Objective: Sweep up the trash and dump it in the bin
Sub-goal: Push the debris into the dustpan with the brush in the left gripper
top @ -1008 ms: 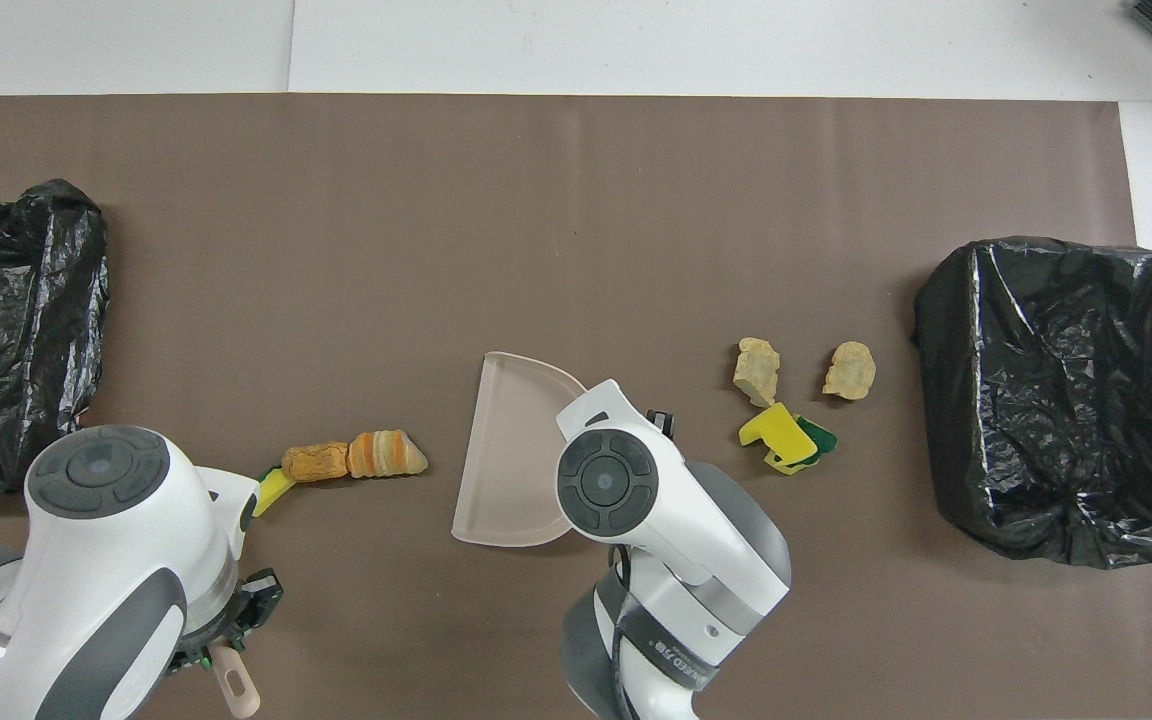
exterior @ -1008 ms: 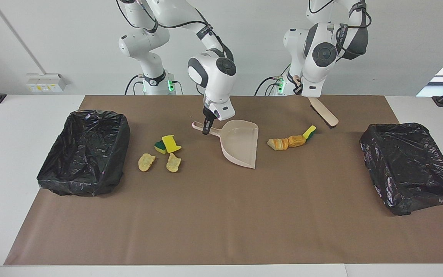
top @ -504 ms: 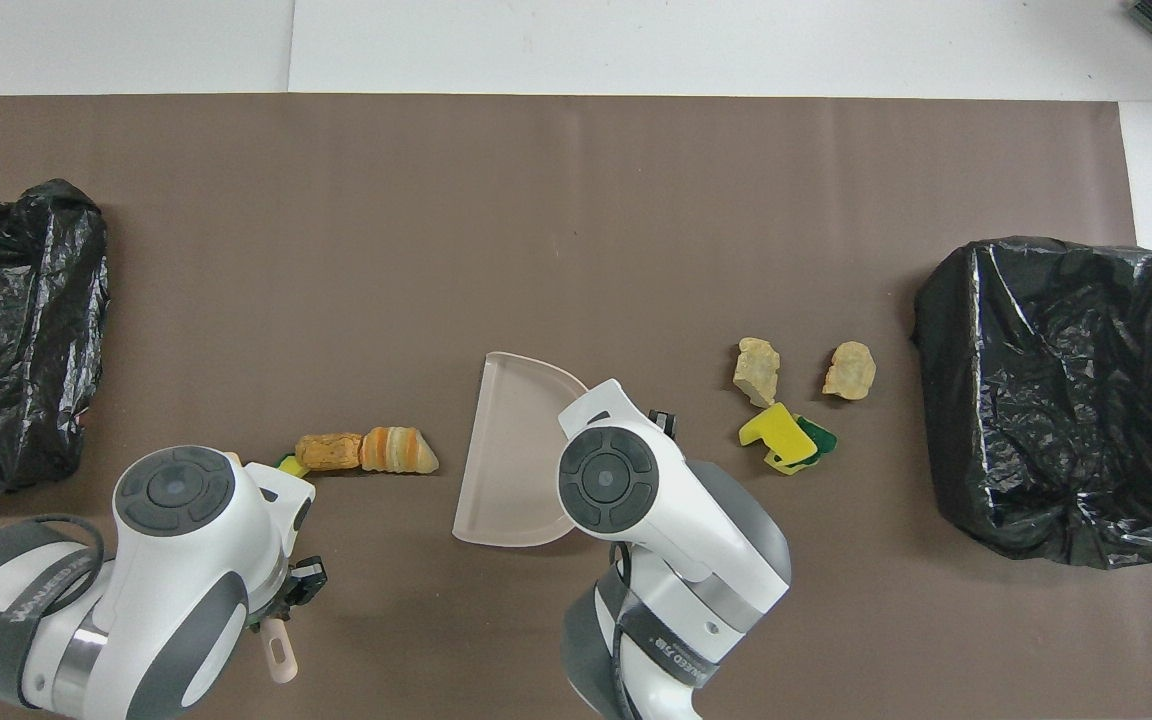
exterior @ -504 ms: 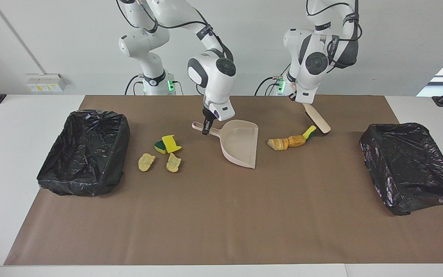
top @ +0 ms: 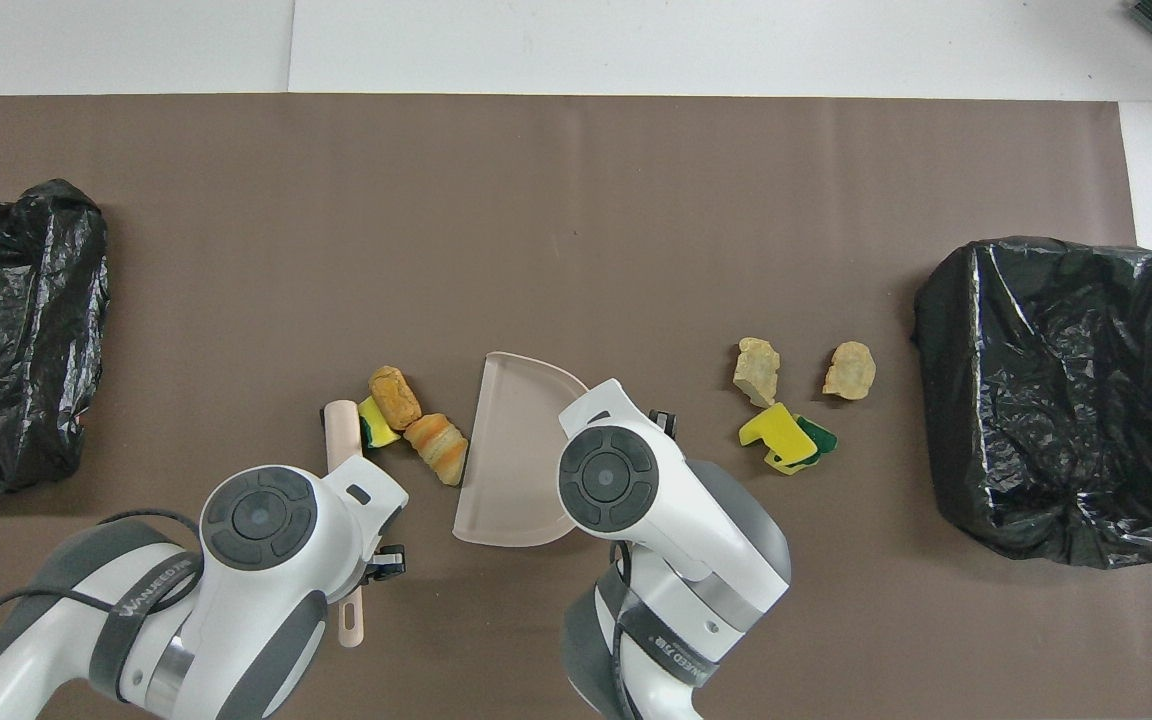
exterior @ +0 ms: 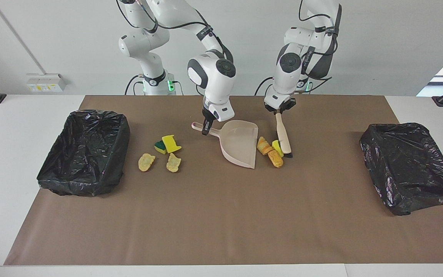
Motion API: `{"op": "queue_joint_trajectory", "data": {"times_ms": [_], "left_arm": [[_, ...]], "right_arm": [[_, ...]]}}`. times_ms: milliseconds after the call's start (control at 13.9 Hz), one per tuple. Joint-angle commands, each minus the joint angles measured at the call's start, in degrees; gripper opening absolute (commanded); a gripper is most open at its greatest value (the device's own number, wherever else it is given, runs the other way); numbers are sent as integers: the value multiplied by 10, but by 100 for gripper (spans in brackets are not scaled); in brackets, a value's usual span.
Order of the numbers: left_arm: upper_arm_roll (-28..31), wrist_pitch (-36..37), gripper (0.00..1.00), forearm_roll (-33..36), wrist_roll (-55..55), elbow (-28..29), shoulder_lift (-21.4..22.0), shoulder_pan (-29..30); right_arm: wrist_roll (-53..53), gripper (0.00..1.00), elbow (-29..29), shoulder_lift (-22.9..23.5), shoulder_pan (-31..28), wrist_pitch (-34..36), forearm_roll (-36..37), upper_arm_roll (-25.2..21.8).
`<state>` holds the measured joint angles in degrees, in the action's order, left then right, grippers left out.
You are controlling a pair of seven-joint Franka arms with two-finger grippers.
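Observation:
My right gripper (exterior: pixel 206 127) is shut on the handle of the beige dustpan (exterior: pixel 240 146), which rests on the brown mat with its mouth toward the left arm's end. My left gripper (exterior: pixel 279 110) is shut on the brush (exterior: pixel 283 137), bristles down on the mat. Between brush and dustpan mouth lie two golden-brown bread chunks (exterior: pixel 263 145) (exterior: pixel 275 158) and a yellow-green sponge piece (exterior: pixel 277 147); they also show in the overhead view (top: pixel 438 448). Toward the right arm's end lie a sponge piece (exterior: pixel 167 144) and two tan chunks (exterior: pixel 146 161) (exterior: pixel 174 162).
A bin lined with a black bag (exterior: pixel 85 152) stands at the right arm's end of the mat. A second black-lined bin (exterior: pixel 410 165) stands at the left arm's end. The brown mat (exterior: pixel 221 215) covers the table's middle.
My left gripper has swept the brush toward the dustpan. The two bread chunks and the sponge piece have slid along with it up to the dustpan's mouth. The right arm has not moved.

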<state>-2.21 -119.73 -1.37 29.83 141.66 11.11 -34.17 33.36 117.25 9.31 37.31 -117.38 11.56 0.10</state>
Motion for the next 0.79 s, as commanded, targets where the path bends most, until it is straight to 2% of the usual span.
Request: {"op": "queue_joint_trajectory", "data": {"times_ms": [0, 360, 576, 720], "left_arm": [[6, -38, 0, -19, -21, -18, -32, -58], [5, -16, 0, -21, -14, -53, -33, -136], [12, 85, 0, -22, -21, -104, -26, -117], [12, 93, 0, -23, -21, -107, -30, -90]], "right_arm": [[-8, 0, 1, 0, -4, 7, 0, 1], [-9, 0, 1, 0, -4, 7, 0, 1], [-9, 0, 1, 0, -4, 7, 0, 2], [-9, 0, 1, 0, -4, 7, 0, 1]]}}
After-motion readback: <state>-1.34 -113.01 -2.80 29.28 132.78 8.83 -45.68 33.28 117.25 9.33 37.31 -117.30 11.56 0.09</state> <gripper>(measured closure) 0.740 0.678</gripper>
